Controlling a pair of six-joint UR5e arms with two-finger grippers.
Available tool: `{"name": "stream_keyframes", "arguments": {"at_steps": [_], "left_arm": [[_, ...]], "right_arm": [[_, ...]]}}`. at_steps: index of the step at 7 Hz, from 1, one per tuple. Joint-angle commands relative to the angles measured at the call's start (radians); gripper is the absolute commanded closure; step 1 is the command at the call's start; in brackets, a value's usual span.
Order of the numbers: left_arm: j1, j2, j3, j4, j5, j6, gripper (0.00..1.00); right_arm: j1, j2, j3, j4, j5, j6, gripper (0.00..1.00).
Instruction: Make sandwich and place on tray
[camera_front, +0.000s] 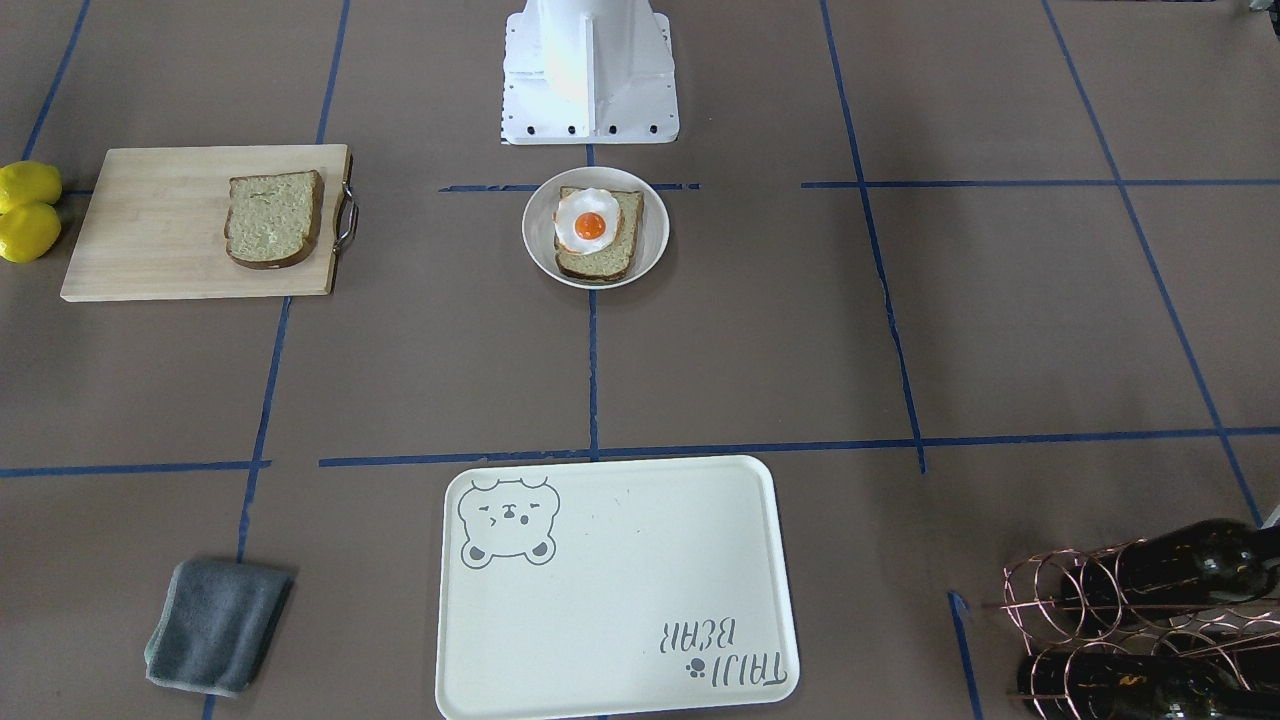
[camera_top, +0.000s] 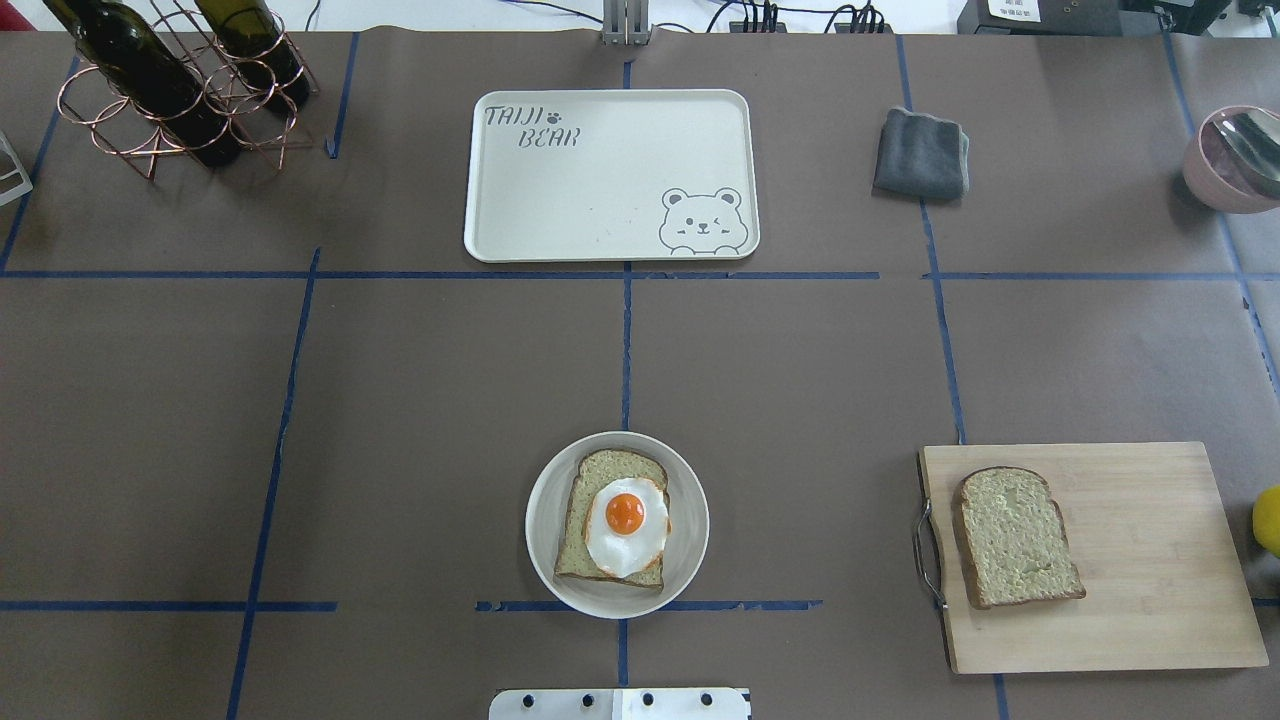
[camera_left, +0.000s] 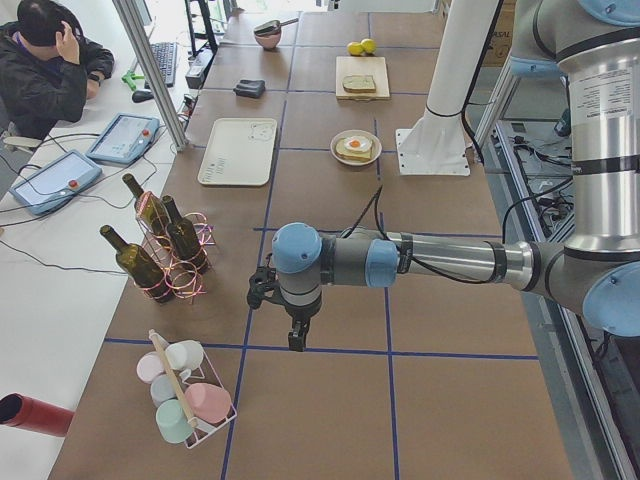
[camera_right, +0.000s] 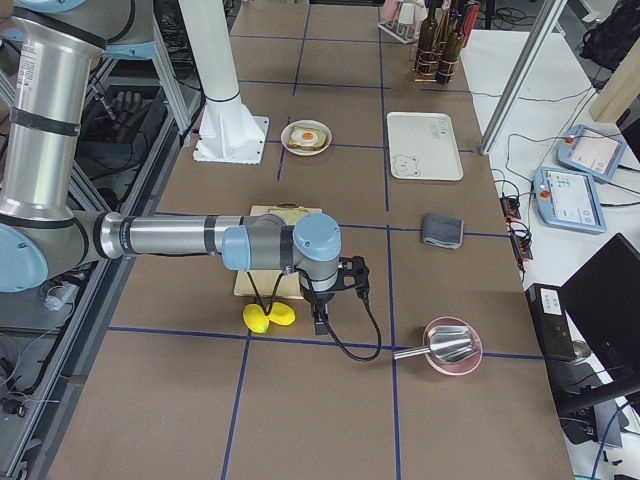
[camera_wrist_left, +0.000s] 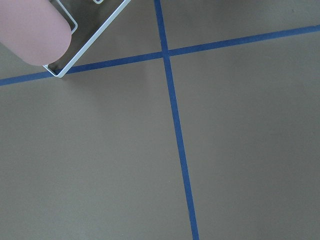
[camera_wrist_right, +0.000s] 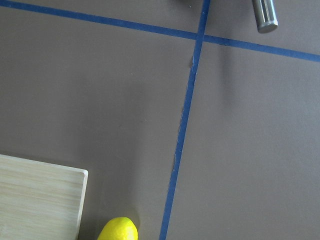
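Observation:
One bread slice (camera_top: 612, 480) lies in a white bowl (camera_top: 540, 510) near the robot base, with a fried egg (camera_top: 626, 525) on top. The second bread slice (camera_top: 1018, 537) lies on the wooden cutting board (camera_top: 1150, 560) to the right. The cream bear tray (camera_top: 610, 175) sits bare at the far side. My left gripper (camera_left: 297, 340) hangs over bare table near the left end, beside the cup rack; I cannot tell whether it is open. My right gripper (camera_right: 320, 325) hangs near the lemons (camera_right: 268, 316) at the right end; I cannot tell its state either.
A wire rack with wine bottles (camera_top: 180, 85) stands far left. A grey cloth (camera_top: 921, 153) lies right of the tray. A pink bowl with a metal scoop (camera_top: 1235, 155) sits far right. A cup rack (camera_left: 185, 390) stands at the left end.

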Motion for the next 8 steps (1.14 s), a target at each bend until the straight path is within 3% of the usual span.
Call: {"name": "stream_keyframes", "arguments": {"at_steps": [1, 3, 6, 8], "left_arm": [[0.0, -0.003, -0.006, 0.0, 0.003, -0.001, 0.0], [-0.002, -0.003, -0.009, 0.0, 0.006, -0.001, 0.0], [0.002, -0.032, -0.017, -0.003, 0.002, -0.01, 0.0], [0.002, -0.052, -0.006, -0.003, 0.002, -0.008, 0.0]], "right_arm": [[0.0, 0.002, -0.001, 0.0, 0.0, 0.0, 0.0], [0.0, 0.002, 0.002, 0.005, 0.0, 0.0, 0.0], [-0.002, 0.014, -0.014, 0.155, 0.002, 0.021, 0.0], [-0.018, 0.028, -0.024, 0.188, 0.049, 0.154, 0.0]]}}
